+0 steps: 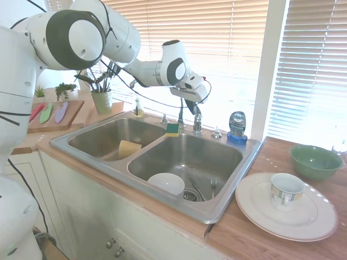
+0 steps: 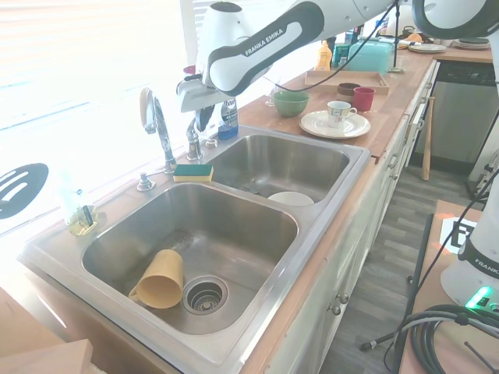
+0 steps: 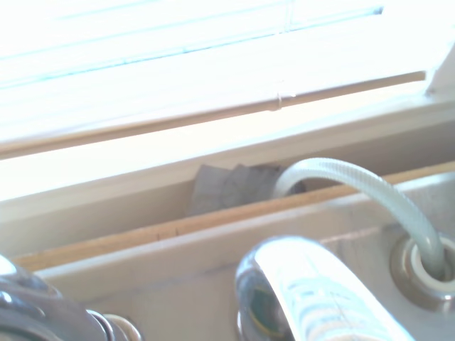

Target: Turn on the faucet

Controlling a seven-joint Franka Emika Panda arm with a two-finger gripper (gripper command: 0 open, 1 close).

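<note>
The faucet [image 2: 150, 111] is thin chrome with a tall arched spout, standing on the back rim of the double sink [image 2: 234, 327]. It shows as a thin post [image 1: 180, 116] in the first exterior view. Its short lever handle [image 1: 197, 124] [image 2: 192, 146] stands on its own post beside the spout. My gripper [image 1: 191, 110] [image 2: 200, 123] hangs just above that handle, its dark fingers closed together and nothing between them. In the wrist view the chrome handle [image 3: 313, 298] fills the near edge, blurred, with a clear hose [image 3: 355, 186] behind it.
A blue soap bottle [image 1: 237, 125] and a low chrome knob [image 1: 216, 132] stand right of the handle. A green-yellow sponge [image 1: 173, 129] lies on the divider. The basins hold a yellow cup [image 1: 129, 148] and a white bowl [image 1: 166, 183]. A plate with a mug [image 1: 286, 190] sits on the counter.
</note>
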